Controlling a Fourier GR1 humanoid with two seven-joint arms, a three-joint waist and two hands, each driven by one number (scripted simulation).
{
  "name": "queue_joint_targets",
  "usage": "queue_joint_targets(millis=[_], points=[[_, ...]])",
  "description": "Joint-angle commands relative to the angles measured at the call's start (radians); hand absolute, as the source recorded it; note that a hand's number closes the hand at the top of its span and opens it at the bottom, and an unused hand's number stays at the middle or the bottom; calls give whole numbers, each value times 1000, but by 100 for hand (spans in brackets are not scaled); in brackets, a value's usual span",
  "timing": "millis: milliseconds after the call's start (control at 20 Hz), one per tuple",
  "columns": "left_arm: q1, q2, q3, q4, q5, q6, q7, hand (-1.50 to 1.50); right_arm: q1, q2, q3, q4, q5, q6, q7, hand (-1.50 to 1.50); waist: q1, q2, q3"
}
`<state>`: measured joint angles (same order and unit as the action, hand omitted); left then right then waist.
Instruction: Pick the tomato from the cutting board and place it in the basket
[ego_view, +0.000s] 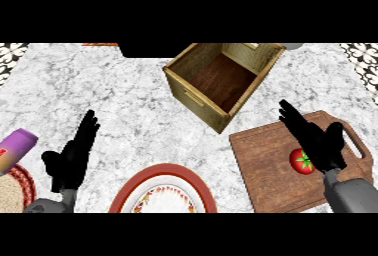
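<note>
We have our right hand (317, 140) over the cutting board (266, 165), fingers straight and apart, holding nothing; it sits just beside the tomato (301, 161) and partly covers its right edge, presumably lined up for a grasp. The tomato lies on the board's right half, small, round and red with a green star-shaped stem. The basket (193, 95), a wooden box, stands on the desk (111, 90) up and to the left. Our left hand (72, 155) rests open at the lower left
</note>
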<state>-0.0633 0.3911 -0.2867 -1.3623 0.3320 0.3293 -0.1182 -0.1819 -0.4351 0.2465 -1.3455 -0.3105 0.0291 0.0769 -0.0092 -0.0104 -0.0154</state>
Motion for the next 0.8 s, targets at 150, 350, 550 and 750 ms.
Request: queue_joint_targets(millis=[150, 350, 550, 750], points=[[-99, 126, 5, -86, -133, 0, -15, 0, -111, 44, -12, -112, -67, 98, -38, 150, 20, 6, 17], [-153, 187, 21, -91, -115, -81, 1, 0, -78, 296, 8, -157, -244, 69, -83, 150, 14, 8, 20], [-160, 220, 62, -118, -107, -118, 28, 0, -13, 363, 146, -360, 60, -260, -74, -150, -1, 3, 15], [-167, 204, 49, -80, -125, -114, 15, 0, -148, 257, 166, -371, 320, -417, 75, -150, -10, 0, 11]])
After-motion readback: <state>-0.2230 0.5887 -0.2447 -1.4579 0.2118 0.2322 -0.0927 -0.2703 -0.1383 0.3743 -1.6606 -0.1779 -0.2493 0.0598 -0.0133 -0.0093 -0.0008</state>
